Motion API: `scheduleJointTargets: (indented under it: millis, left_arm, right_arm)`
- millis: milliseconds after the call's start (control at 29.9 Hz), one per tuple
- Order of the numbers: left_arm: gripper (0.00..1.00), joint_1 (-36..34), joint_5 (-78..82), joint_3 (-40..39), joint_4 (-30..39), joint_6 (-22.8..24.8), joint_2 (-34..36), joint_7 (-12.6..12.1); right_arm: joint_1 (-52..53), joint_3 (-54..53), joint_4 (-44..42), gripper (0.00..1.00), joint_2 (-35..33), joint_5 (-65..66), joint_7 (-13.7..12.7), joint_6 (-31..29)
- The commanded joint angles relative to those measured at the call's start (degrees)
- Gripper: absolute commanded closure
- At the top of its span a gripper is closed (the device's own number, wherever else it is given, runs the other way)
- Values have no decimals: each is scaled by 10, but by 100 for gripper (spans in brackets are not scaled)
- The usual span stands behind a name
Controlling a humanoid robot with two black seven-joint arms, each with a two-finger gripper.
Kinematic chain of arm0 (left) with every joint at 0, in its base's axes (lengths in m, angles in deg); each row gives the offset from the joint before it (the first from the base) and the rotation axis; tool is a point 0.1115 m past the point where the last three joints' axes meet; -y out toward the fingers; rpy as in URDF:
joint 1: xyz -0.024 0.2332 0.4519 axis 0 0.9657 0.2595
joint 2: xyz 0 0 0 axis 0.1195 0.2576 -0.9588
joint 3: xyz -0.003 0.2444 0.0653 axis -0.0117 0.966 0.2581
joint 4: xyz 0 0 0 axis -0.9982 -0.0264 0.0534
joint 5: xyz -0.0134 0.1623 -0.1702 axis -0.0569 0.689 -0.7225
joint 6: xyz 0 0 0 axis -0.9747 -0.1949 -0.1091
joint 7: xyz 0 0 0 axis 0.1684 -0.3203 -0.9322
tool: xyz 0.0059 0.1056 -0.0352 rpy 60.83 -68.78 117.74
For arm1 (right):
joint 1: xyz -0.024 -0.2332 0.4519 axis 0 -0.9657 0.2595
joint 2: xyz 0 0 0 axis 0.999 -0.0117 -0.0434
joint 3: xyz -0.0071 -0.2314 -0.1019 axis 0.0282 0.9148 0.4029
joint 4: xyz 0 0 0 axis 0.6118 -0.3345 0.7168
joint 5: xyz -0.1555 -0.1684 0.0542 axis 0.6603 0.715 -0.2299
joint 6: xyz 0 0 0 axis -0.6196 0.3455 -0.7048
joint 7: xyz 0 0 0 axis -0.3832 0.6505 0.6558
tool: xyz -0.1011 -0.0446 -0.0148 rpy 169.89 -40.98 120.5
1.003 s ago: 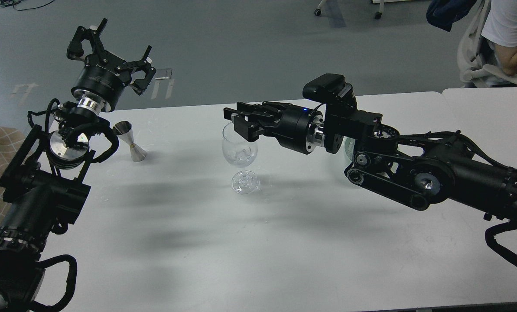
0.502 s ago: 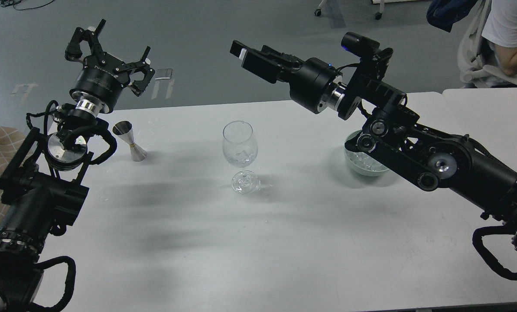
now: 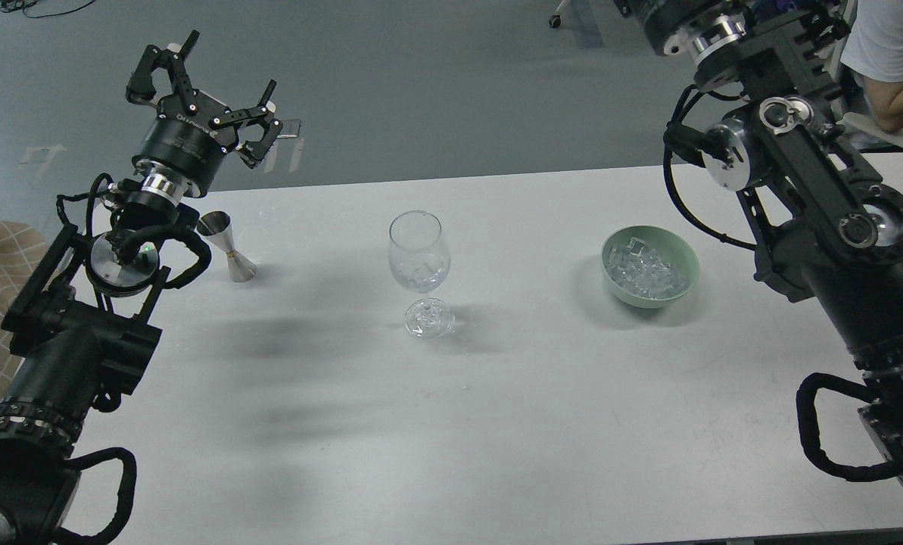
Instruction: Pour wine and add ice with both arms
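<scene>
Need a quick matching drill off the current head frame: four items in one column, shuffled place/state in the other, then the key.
Things
1. jigger
2. wine glass
3. green bowl
4. left gripper

Places or states
A. holds a heap of clear ice cubes
B. open, raised above the table's far left edge
C. stands upright at the middle of the table
D. small silver cup on the table beside the left arm

Pairs: 1-D, 2-C, 3-A, 4-B
</scene>
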Motion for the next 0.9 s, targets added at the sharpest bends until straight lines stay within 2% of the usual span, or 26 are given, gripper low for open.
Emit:
scheduleJointTargets:
  millis: [0, 100, 134, 201, 234, 334, 468, 602, 702, 869]
  left_arm:
    - [4, -2, -1, -4, 0, -16, 0, 9]
    - [4, -1, 7, 0, 0, -23, -3, 42]
    - [4, -1, 14, 3, 0, -23, -4, 79]
    - [4, -2, 32, 3, 0, -30, -7, 120]
    - [4, -3, 36, 3, 1, -42, -8, 128]
    - [3, -8, 37, 9, 7, -63, -8, 122]
    - [3, -18, 37, 43, 7, -66, -8, 126]
    - [3, -20, 39, 63, 9, -61, 1, 124]
    - [3, -20, 39, 63, 9, -63, 1, 121]
    - [3, -24, 39, 63, 10, -67, 0, 117]
  right_arm:
    - [-1, -11, -21, 0, -4, -89, -4, -4]
    - [-16, -35, -27, 0, -4, -84, 3, 4]
    - [-23, -55, -39, 0, -5, -87, 6, 4]
    - [-28, -65, -49, 0, -5, -88, 10, 2]
    - [-34, -67, -49, 0, -6, -88, 14, 1]
    - [-42, -78, -46, 0, -3, -90, 19, 0]
    - [-41, -116, -74, 0, 8, -99, 24, -16]
    - [-19, -120, -183, 0, 30, -113, 23, -82]
    - [20, -118, -272, 0, 30, -123, 25, -100]
    - [23, -105, -285, 0, 35, -146, 25, -104]
